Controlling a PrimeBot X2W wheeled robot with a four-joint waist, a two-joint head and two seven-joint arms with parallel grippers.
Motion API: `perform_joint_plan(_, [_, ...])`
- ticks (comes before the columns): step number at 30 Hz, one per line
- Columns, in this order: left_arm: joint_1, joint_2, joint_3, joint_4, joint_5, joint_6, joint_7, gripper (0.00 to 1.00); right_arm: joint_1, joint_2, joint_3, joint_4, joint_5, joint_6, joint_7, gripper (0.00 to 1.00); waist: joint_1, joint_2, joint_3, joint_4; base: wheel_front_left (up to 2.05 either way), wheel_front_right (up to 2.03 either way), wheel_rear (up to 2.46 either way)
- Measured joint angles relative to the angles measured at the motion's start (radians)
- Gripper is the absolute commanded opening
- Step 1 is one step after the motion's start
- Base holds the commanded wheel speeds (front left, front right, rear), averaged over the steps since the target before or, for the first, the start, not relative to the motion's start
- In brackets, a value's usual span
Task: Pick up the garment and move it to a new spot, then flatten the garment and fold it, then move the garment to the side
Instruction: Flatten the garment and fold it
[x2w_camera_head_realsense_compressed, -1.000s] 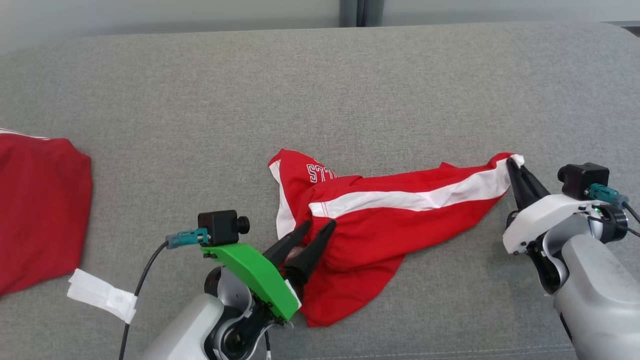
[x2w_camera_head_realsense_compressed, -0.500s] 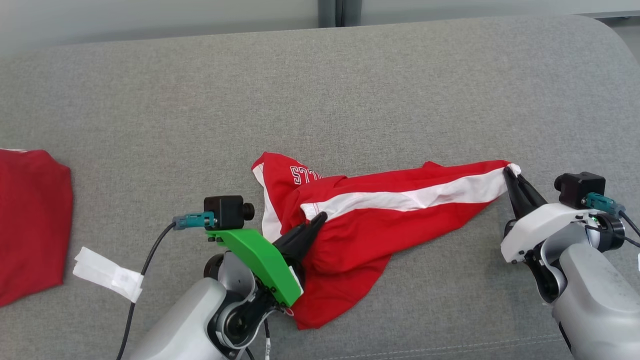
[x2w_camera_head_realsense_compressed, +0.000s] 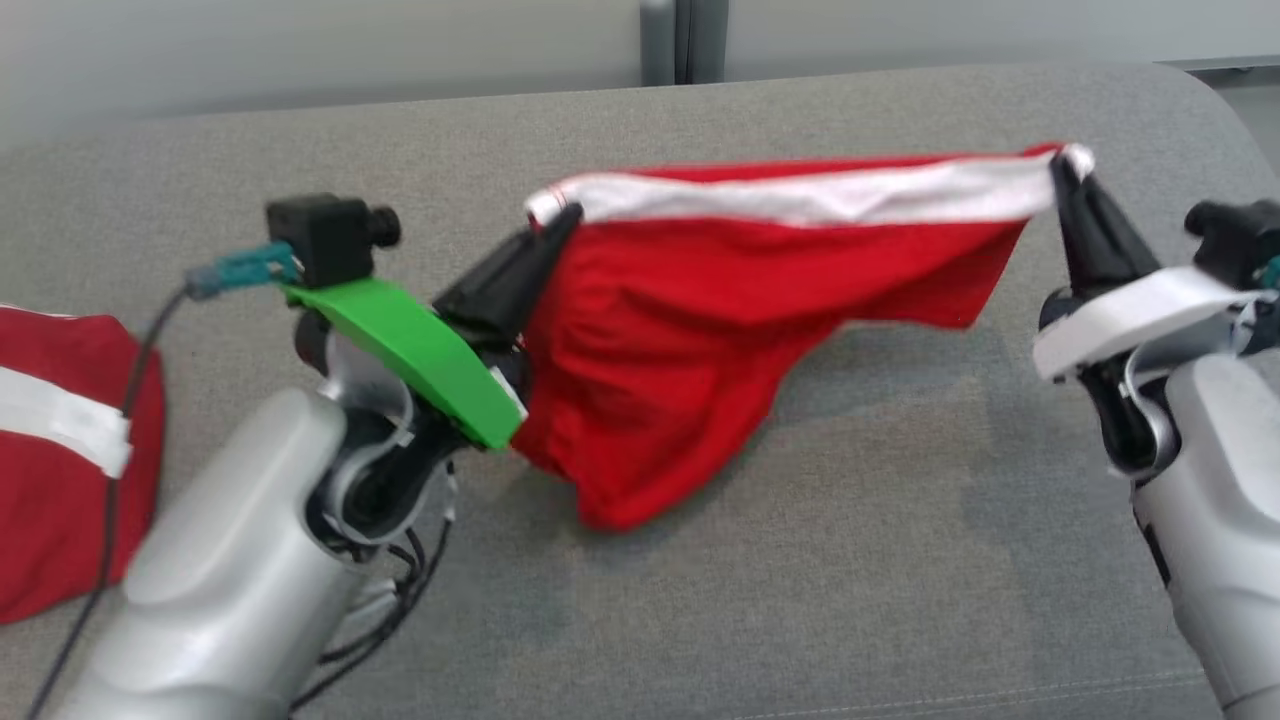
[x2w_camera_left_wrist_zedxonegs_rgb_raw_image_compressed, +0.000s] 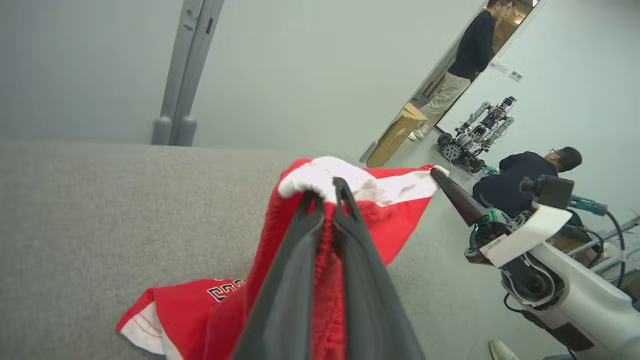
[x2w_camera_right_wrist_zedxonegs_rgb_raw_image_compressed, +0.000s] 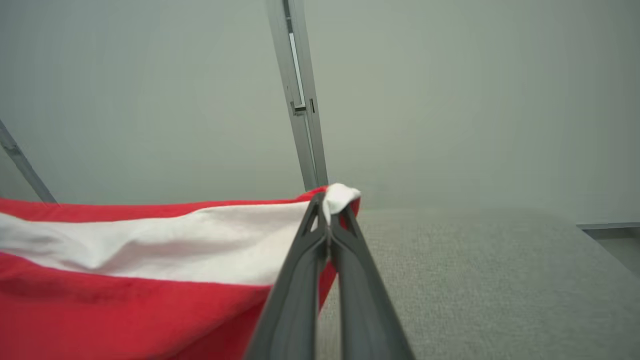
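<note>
While taut, garment between left claw, right claw.

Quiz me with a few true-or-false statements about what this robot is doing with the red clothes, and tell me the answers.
1. The left gripper and the right gripper are both shut on the red garment. True.
2. The garment lies folded flat on the grey surface. False: it hangs unfolded, stretched between the two grippers by its white band.
3. A second red garment lies on the surface at the robot's left. True.
4. The bracket behind the left gripper is blue. False: it is green.
</note>
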Motion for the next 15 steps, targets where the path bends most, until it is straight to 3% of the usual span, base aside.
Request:
perform_joint_plan(6, [-0.083, 0.153, 0.121, -0.23, 0.0, -0.025, 0.003, 0.0, -0.083, -0.003, -0.012, -0.318, 0.169, 0.0, -0.004, 0.0, 0.0, 0.0, -0.054, -0.012, 0.0, 0.0, 0.0])
perform_joint_plan(12, [-0.063, 0.214, 0.187, -0.463, -0.104, -0.023, 0.056, 0.0, -0.025, -0.071, -0.008, -0.574, 0.297, 0.0, -0.004, 0.0, 0.0, 0.0, -0.1, -0.041, 0.0, 0.0, 0.0])
perform_joint_plan(15, [-0.027, 0.24, 0.214, -0.568, -0.155, 0.014, 0.09, 0.0, 0.031, -0.101, -0.04, -0.706, 0.355, 0.0, 0.028, 0.0, 0.0, 0.0, -0.109, -0.063, 0.0, 0.0, 0.0])
